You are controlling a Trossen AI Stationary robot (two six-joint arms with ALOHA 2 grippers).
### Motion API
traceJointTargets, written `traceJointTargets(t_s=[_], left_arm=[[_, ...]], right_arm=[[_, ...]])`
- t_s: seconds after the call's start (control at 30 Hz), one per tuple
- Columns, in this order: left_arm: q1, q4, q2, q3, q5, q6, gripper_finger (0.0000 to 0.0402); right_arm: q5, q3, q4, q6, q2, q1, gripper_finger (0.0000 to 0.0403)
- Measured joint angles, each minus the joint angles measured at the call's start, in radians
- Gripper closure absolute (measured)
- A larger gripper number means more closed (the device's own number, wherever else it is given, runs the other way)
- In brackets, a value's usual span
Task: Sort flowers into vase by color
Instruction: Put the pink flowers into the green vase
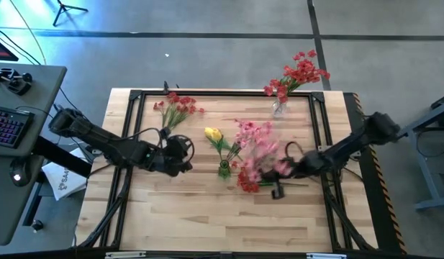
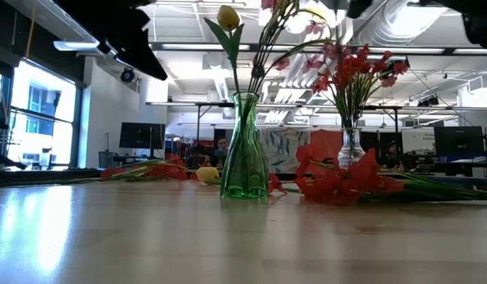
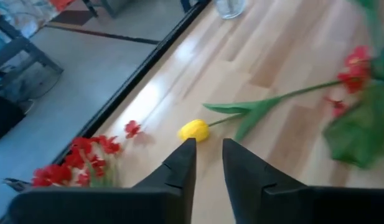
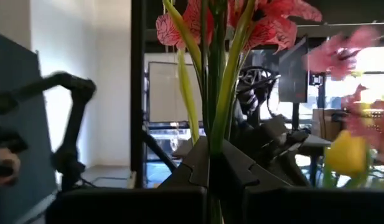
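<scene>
two vases stood on the wooden table (image 1: pixel 171 216). left gripper (image 3: pixel 208 155) hovered well above the table, fingers slightly apart, empty, near one loose yellow flower (image 3: pixel 194 130) lying flat. green glass vase (image 2: pixel 244 150) held one yellow tulip (image 2: pixel 228 17). right gripper (image 4: pixel 215 163) was pinched on pink flowers (image 4: pixel 241 18). clear vase (image 1: pixel 279 108) held red flowers (image 1: pixel 297 75).

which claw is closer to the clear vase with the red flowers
Right. The right claw, shut on pink flowers, sits well in front of the clear vase. The left claw is across the table, beside the yellow flower.
</scene>
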Motion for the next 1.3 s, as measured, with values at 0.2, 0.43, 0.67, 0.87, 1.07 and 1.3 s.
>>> traceJointTargets(t_s=[0.2,0.43,0.67,0.87,1.07,1.3], left_arm=[[0.069,0.022,0.0,0.0,0.022,0.082,0.0392],[0.138,0.254,-0.002,-0.144,0.158,0.259,0.04],[0.224,0.812,-0.002,-0.349,0.462,0.442,0.0401],[0.272,1.146,0.002,-0.4,0.67,0.487,0.0401],[0.283,1.193,0.001,-0.401,0.752,0.508,0.0401],[0.283,1.197,0.001,-0.401,0.744,0.485,0.0401]], right_arm=[[-0.006,0.129,-0.02,-0.013,0.075,-0.066,0.0402],[-0.046,0.158,-0.095,0.003,0.058,-0.122,0.0402],[-0.063,0.159,-0.146,0.012,0.057,-0.13,0.0402],[-0.029,0.159,-0.165,0.004,0.085,-0.133,0.0402],[-0.024,0.158,0.021,-0.025,0.16,-0.134,0.0402],[0.027,0.159,0.147,-0.113,0.181,-0.141,0.0402]])
